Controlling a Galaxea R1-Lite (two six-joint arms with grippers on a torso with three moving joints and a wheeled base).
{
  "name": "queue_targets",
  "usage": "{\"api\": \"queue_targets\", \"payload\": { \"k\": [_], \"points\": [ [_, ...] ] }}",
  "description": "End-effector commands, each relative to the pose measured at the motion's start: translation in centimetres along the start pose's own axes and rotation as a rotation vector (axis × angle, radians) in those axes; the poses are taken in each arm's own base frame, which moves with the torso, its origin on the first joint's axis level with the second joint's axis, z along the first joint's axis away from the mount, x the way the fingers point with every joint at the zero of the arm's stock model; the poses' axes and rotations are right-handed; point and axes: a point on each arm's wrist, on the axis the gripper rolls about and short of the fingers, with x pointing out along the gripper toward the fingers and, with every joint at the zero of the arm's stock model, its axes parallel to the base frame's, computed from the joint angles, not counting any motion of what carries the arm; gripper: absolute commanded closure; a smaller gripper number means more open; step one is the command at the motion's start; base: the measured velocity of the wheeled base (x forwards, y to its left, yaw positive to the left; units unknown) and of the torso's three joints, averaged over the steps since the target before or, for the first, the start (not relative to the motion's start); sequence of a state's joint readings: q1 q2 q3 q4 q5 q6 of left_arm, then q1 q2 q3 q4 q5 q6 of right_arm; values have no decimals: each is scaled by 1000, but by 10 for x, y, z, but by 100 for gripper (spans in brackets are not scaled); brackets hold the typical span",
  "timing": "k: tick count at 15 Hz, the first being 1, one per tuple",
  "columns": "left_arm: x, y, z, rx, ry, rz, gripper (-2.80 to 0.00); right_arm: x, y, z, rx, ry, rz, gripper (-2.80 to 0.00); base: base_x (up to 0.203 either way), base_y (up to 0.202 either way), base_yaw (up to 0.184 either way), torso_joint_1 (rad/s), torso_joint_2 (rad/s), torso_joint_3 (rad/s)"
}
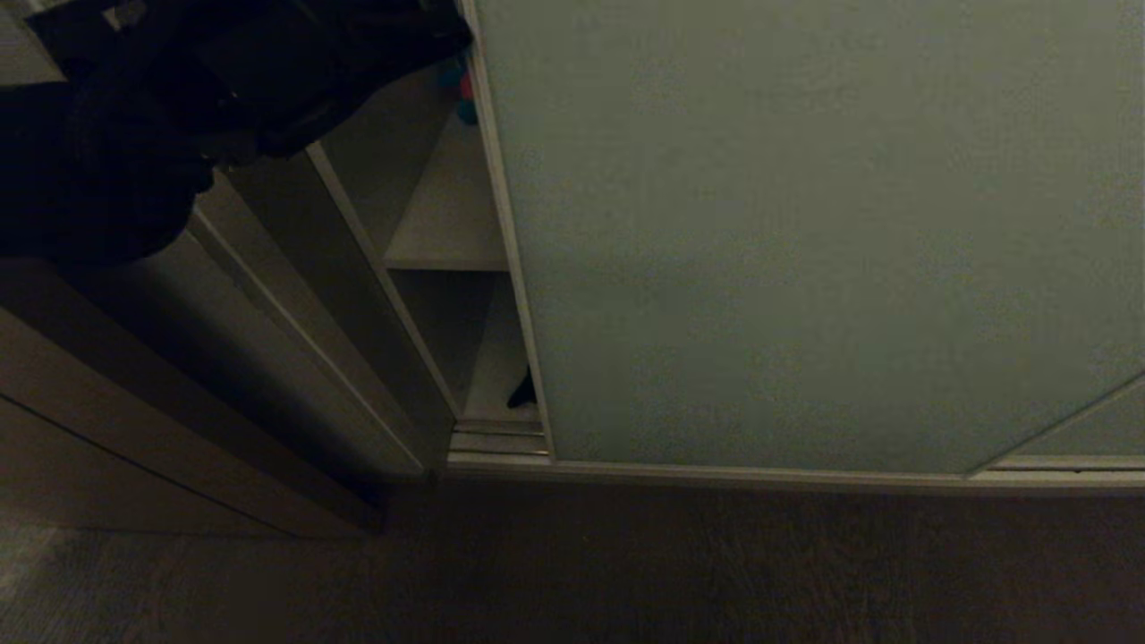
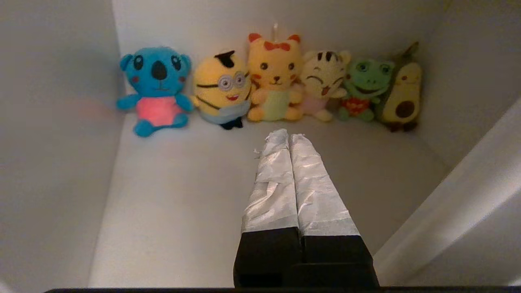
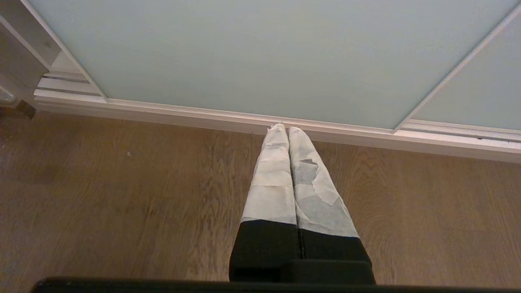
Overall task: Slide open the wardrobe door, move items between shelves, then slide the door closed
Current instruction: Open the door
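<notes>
You see a pale grey-green sliding wardrobe door with a silver-beige frame, off-white shelves, brown wood-grain floor, and plush toys: blue-and-pink, yellow, orange, cream-striped, green. Both end effectors wear white tape over black.

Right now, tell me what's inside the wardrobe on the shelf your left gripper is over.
Six plush toys line the back wall of the shelf; the left gripper holds nothing. The sliding wardrobe door hides everything farther right.
</notes>
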State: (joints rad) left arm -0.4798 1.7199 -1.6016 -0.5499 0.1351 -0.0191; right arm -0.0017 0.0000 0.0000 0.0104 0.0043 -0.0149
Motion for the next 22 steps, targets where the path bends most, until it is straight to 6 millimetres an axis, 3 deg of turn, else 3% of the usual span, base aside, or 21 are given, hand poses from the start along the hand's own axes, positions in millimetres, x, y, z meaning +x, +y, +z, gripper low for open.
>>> {"api": "queue_targets", "payload": {
  "k": [1, 6, 12, 17, 19, 22],
  "points": [
    [10, -13, -10, -14, 9, -26, 0, 0, 0, 0, 0, 2, 0, 0, 0, 0, 0, 0, 0, 0],
    [23, -32, -18, -32, 16, -69, 0, 0, 0, 0, 0, 2, 1, 0, 0, 0, 0, 0, 0, 0],
    [39, -83, -34, -78, -3, -169, 0, 0, 0, 0, 0, 1, 1, 0, 0, 0, 0, 0, 0, 0],
    [34, -124, -47, -92, 9, -258, 0, 0, 0, 0, 0, 3, 1, 0, 0, 0, 0, 0, 0, 0],
    [34, -122, -43, -89, -13, -231, 0, 0, 0, 0, 0, 2, 1, 0, 0, 0, 0, 0, 0, 0],
    [25, -114, -12, -115, -88, -186, 0, 0, 0, 0, 0, 2, 1, 0, 0, 0, 0, 0, 0, 0]
  ]
}}
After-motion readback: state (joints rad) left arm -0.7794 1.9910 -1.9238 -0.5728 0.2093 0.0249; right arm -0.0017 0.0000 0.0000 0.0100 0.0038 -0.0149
